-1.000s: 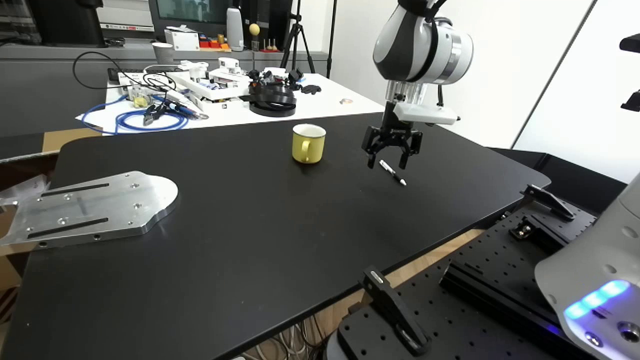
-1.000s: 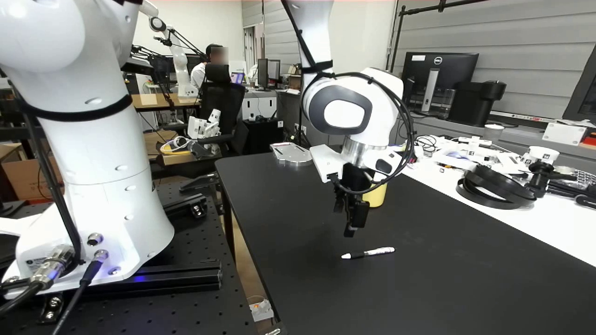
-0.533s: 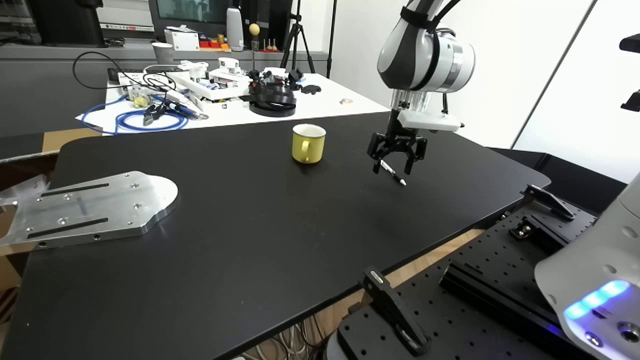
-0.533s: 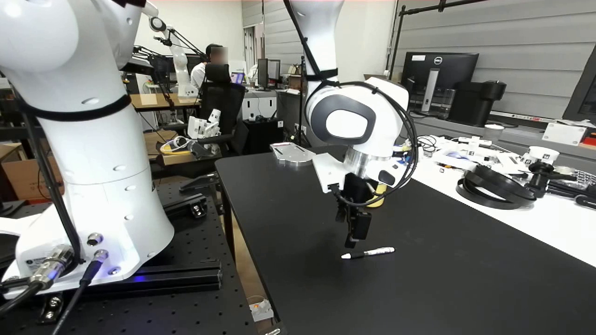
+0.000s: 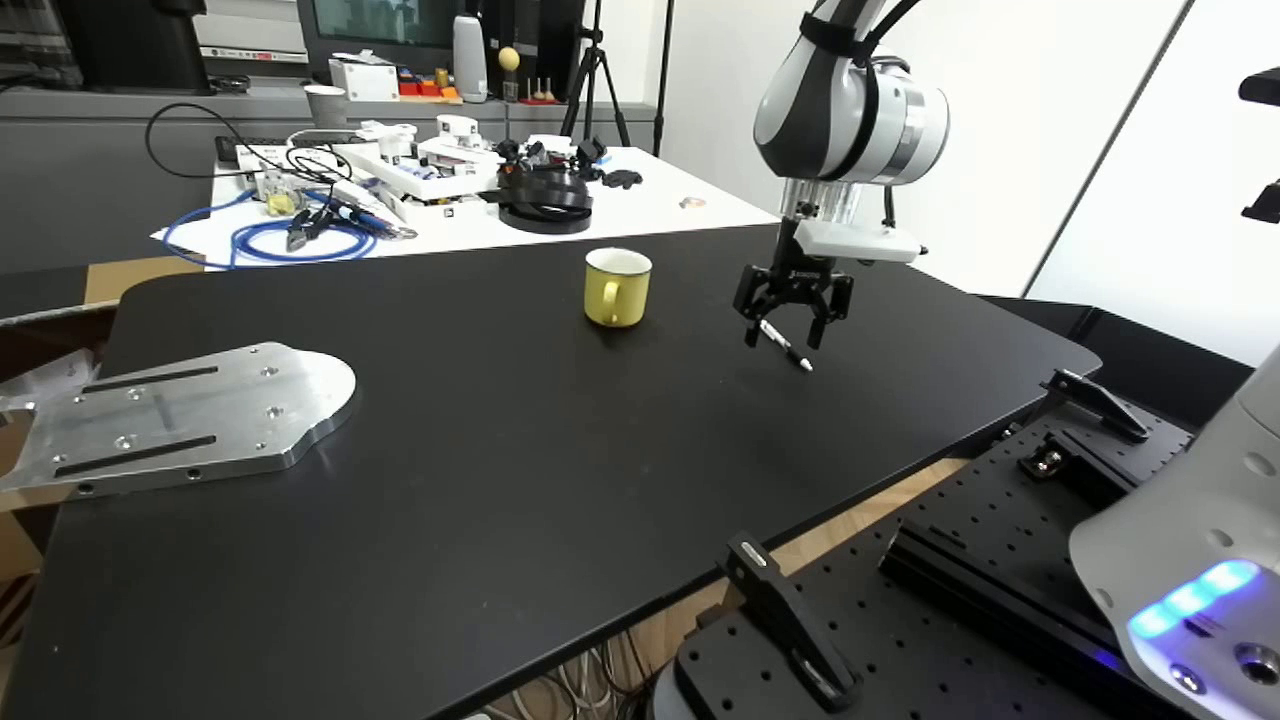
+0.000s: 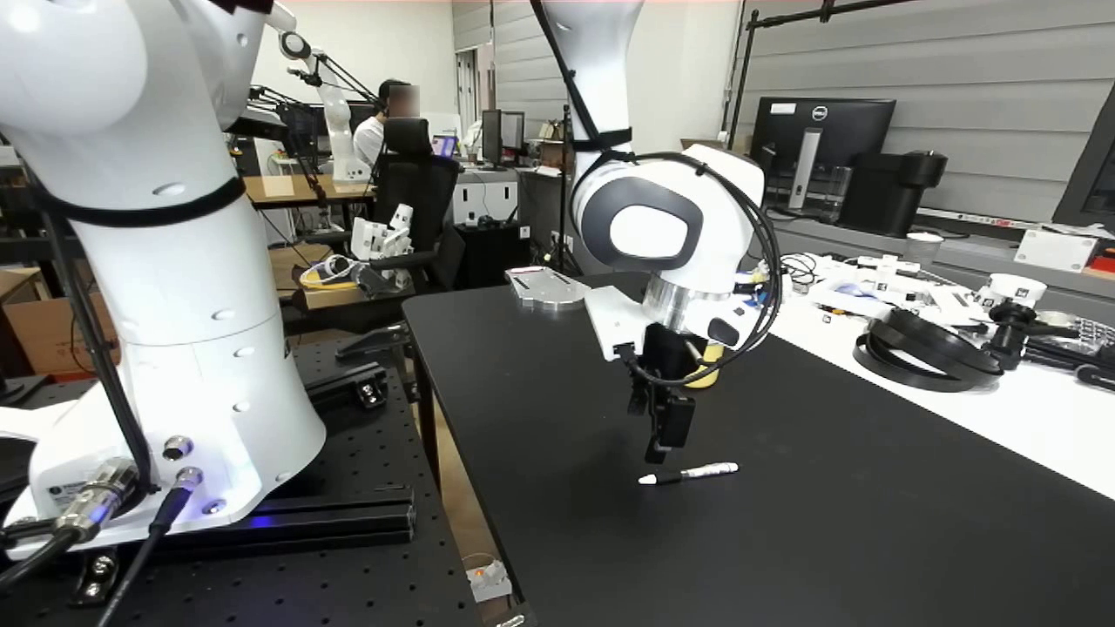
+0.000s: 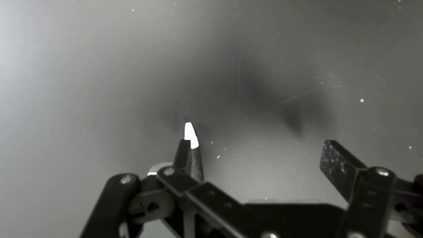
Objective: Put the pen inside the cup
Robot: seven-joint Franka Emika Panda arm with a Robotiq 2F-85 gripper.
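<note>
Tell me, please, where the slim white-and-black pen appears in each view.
In an exterior view, the slim white-and-black pen lies right of centre.
In an exterior view, the pen lies below and right of centre.
In the wrist view, the pen shows below and left of centre, partly hidden by the black two-fingered gripper.
Shared landmark: that gripper, in every view.

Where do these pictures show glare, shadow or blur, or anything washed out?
Wrist view: the tabletop pale with glare at left, soft shadow right of centre, the pen washed out at its tip; in an exterior view, blue lights glow brightly; in an exterior view, a background person's face is blurred.
</note>
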